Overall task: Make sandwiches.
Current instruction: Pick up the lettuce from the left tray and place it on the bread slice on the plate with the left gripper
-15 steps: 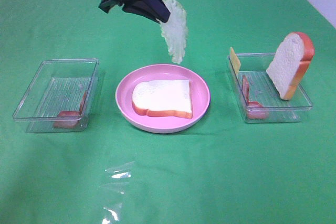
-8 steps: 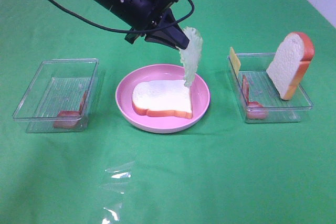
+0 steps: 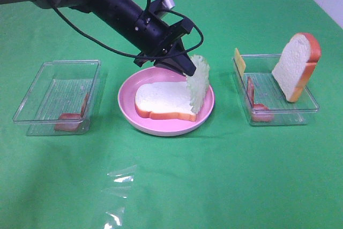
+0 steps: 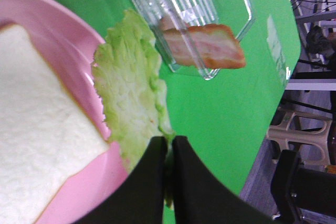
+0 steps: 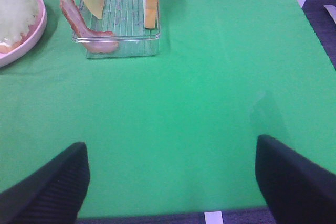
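A white bread slice [image 3: 163,100] with orange-brown crust lies flat on the round pink plate [image 3: 128,116]. My left gripper [image 3: 188,71] is shut on the top edge of a pale green lettuce leaf [image 3: 198,85]. The leaf hangs upright, and its lower edge touches the slice's right side. In the left wrist view the black gripper [image 4: 168,142] pinches the lettuce [image 4: 131,85] beside the bread [image 4: 42,145]. My right gripper [image 5: 170,182] is open over bare green cloth with nothing between its fingers; it is outside the exterior view.
The right clear tray [image 3: 311,105] holds an upright bread slice [image 3: 296,65], a cheese piece [image 3: 239,61] and bacon [image 3: 257,108]. The left clear tray [image 3: 32,97] holds bacon [image 3: 69,117]. A crumpled clear film [image 3: 118,197] lies near the front edge.
The left arm has swung down and rightward, carrying the lettuce from above the plate's far side down onto the right edge of the bread. The right side is unchanged.
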You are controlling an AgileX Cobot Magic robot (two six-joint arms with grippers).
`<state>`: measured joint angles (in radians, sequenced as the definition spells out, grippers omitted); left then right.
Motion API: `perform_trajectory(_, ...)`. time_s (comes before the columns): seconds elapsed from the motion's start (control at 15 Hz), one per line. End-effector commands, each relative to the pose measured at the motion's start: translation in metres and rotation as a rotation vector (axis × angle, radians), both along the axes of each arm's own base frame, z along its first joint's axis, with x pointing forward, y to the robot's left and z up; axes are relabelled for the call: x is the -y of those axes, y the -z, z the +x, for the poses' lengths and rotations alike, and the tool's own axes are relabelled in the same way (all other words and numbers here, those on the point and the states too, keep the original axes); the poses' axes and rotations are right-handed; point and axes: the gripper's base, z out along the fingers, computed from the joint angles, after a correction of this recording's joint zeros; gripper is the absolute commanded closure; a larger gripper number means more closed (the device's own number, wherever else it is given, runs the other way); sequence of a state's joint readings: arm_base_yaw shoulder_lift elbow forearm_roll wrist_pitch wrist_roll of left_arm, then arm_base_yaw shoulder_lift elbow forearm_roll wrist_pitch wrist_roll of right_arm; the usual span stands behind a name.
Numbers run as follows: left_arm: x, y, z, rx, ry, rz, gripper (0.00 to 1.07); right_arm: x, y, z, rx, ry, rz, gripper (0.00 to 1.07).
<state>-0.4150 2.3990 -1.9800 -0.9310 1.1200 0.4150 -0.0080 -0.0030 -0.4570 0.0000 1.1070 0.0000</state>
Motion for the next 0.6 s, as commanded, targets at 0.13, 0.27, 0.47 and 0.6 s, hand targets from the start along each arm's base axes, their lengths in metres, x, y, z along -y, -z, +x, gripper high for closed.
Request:
perform_trajectory(0.13, -0.003, 0.006, 0.003, 0.032, -0.018, 0.080, 1.07, 0.000, 0.001, -0.003, 0.030, 0.001, 0.000, 0.23)
perform_trajectory(0.27, -0.008, 0.006, 0.008, 0.074, -0.072, 0.145, 1.07, 0.000, 0.001, -0.003, 0.030, 0.001, 0.000, 0.23)
perform_trajectory(0.47, -0.013, 0.005, 0.011, 0.107, -0.094, 0.218, 1.07, 0.000, 0.001, -0.003, 0.030, 0.001, 0.000, 0.23)
perform_trajectory(0.6, -0.018, 0.004, 0.010, 0.110, -0.091, 0.280, 1.07, 0.000, 0.001, -0.003, 0.030, 0.001, 0.000, 0.23)
